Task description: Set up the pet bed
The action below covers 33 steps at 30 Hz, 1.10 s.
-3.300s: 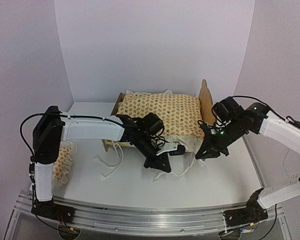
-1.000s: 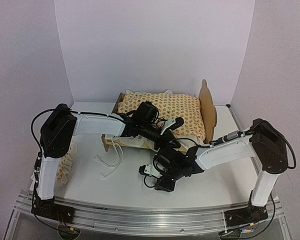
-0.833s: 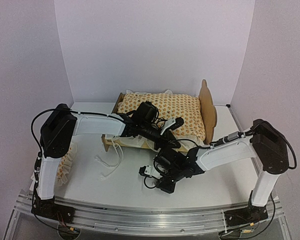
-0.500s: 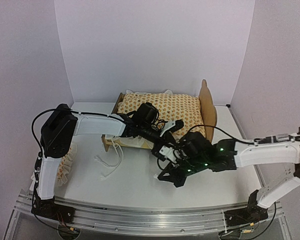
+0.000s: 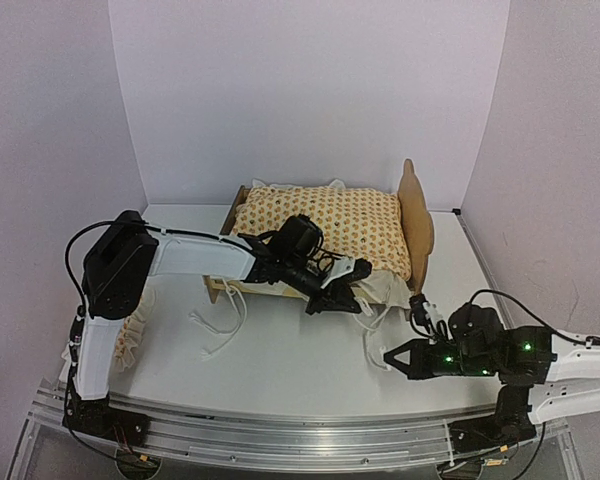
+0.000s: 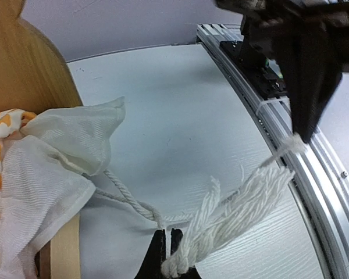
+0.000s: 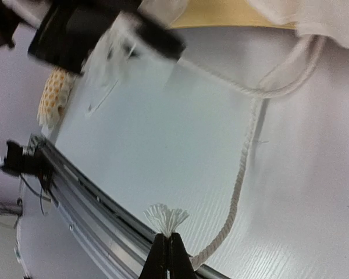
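Jaws: left gripper (image 6: 166, 256) clamped on a white tassel (image 6: 232, 206); right gripper (image 7: 167, 247) pinching a cord (image 7: 239, 186) just below its frayed end | cord runs ahead of the right jaws toward the cushion (image 5: 325, 222) | pet bed (image 5: 414, 212) just behind the left jaws, well beyond the right, cushion lying in it

- A cream, orange-patterned cushion (image 5: 325, 225) is seen toward 12 o'clock on the white tabletop (image 5: 280, 370), with a plain cream flap (image 6: 75, 139) hanging at its corner.
- A small matching pillow (image 5: 128, 330) is laid at the tabletop's 9 o'clock edge.
- Loose white ties (image 5: 220, 320) are strewn between 9 o'clock and the centre.
- A twisted cord (image 7: 241, 174) is drawn toward 5 o'clock, its end frayed.
- A thick white tassel (image 6: 232, 209) is held clear of the tabletop.
- An aluminium rail (image 5: 280, 437) is run along 6 o'clock.
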Motion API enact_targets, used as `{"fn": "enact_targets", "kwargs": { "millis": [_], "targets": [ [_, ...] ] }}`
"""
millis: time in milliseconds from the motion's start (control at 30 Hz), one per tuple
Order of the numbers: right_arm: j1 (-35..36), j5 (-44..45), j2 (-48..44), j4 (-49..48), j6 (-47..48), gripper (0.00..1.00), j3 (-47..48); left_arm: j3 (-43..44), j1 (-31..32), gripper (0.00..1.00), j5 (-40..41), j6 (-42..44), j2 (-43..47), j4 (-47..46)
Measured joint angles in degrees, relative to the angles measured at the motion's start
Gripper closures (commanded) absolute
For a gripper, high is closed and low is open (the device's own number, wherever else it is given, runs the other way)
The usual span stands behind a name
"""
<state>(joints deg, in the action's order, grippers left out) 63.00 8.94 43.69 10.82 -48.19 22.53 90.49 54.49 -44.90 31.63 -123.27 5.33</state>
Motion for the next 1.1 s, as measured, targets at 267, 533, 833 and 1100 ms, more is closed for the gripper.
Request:
{"fn": "enact_targets", "kwargs": {
  "millis": [267, 533, 833, 1100],
  "targets": [
    [-0.9, 14.3, -1.2, 5.6, -12.8, 1.00, -1.5, -2.1, 4.9, 0.18, 0.6, 21.4, -2.8, 7.4],
    [-9.6, 15.1, 8.8, 10.1, -14.3, 1.00, 3.9, 1.7, 4.9, 0.49, 3.0, 23.5, -3.8, 13.4],
    [-15.5, 12.4, 16.9, 9.4, -13.3, 1.00, 8.8, 6.6, 7.8, 0.39, 23.8, -20.4, -7.9, -5.8],
    [-20.8, 9.1, 19.1, 8.4, -10.6, 1.00, 8.9, 10.1, 11.0, 0.54, 30.2, -36.2, -15.9, -7.7]
  ]
}}
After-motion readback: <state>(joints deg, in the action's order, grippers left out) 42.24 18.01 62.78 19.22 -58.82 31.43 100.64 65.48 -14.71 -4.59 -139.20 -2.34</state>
